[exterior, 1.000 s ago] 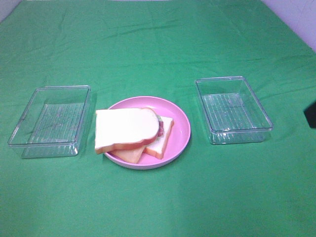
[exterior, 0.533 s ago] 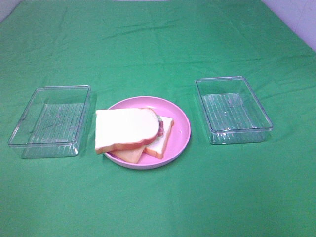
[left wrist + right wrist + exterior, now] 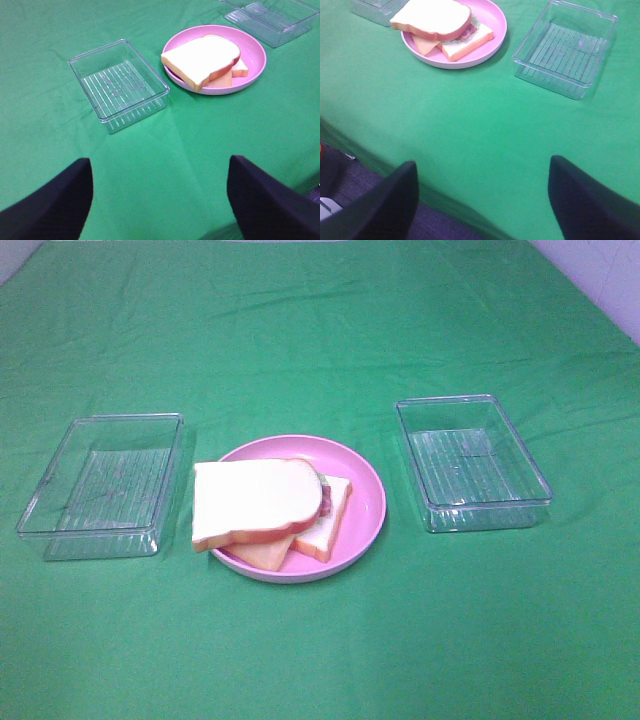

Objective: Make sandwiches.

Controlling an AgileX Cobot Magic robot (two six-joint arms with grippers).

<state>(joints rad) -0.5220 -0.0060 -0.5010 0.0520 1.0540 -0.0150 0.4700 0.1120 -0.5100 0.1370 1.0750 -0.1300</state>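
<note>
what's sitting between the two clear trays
The pink plate carrying the sandwich stack, between the left tray and the right tray, per the exterior high view.

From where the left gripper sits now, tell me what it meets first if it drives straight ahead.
Probably the bare green cloth first: the open left gripper looks down at it. Past that lies the clear tray, with the pink plate and sandwich off to one side. Depth is uncertain.
</note>
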